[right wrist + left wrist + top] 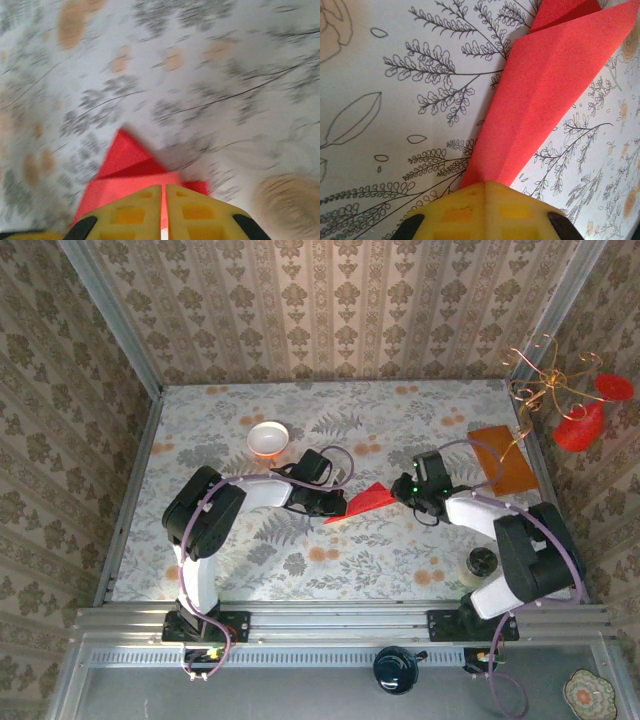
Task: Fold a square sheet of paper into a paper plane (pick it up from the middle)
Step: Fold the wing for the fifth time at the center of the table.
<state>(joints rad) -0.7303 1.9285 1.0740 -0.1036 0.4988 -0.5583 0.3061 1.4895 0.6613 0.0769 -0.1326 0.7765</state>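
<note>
Your left gripper (pixel 486 189) has its pads pressed together on one end of the paper plane (pixel 362 502). The right gripper (pixel 163 192) is near the other end but not holding it, and the red paper spans the gap between them, over the table (pixel 380 560). Expect it to be featherlight, limp across its faces and stiff only along the creases — pull it hard and it may tear. Hold it on a crease near the middle fold. The flowered cover below looks smooth, so paper would likely slide. A white bowl (pixel 268 438) sits beyond the left gripper and an orange-brown board (pixel 503 460) beyond the right. Papered walls enclose three sides.
</note>
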